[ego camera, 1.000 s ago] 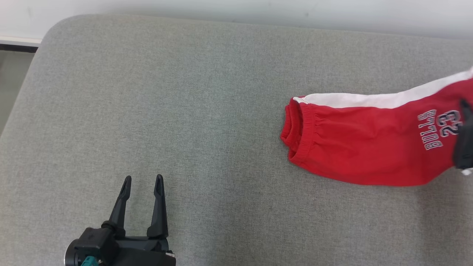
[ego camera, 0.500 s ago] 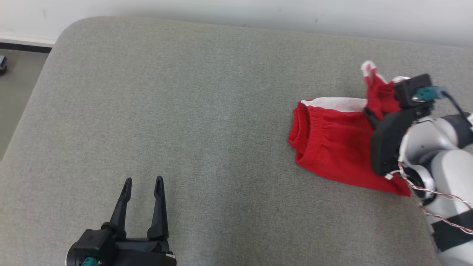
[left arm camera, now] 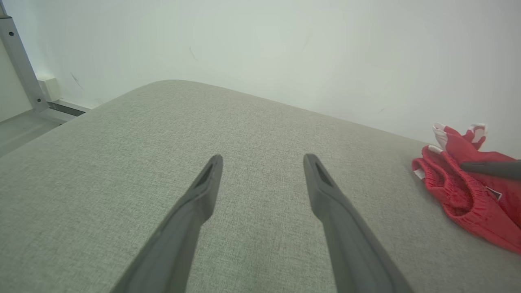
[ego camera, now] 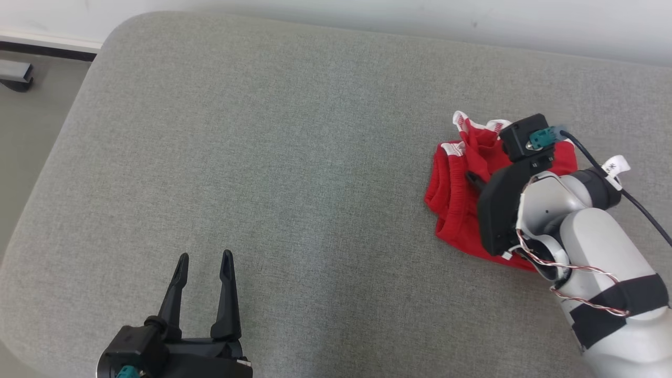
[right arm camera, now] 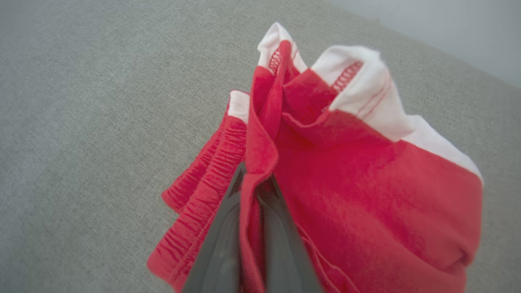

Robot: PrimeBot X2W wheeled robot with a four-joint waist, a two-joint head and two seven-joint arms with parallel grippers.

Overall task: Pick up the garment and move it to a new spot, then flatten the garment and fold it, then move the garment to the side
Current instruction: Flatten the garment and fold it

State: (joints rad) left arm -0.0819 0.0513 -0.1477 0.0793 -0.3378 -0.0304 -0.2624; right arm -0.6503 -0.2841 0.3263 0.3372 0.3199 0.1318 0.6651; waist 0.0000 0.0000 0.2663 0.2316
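The right gripper is nearly closed, pinching a fold of the red shorts. Well apart, the left gripper hovers parted and empty over the grey mattress.

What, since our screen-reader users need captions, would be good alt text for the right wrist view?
The right gripper pinches a fold of a bunched red garment with white trim, its gathered waistband at the left. A grey fabric surface lies beneath it.
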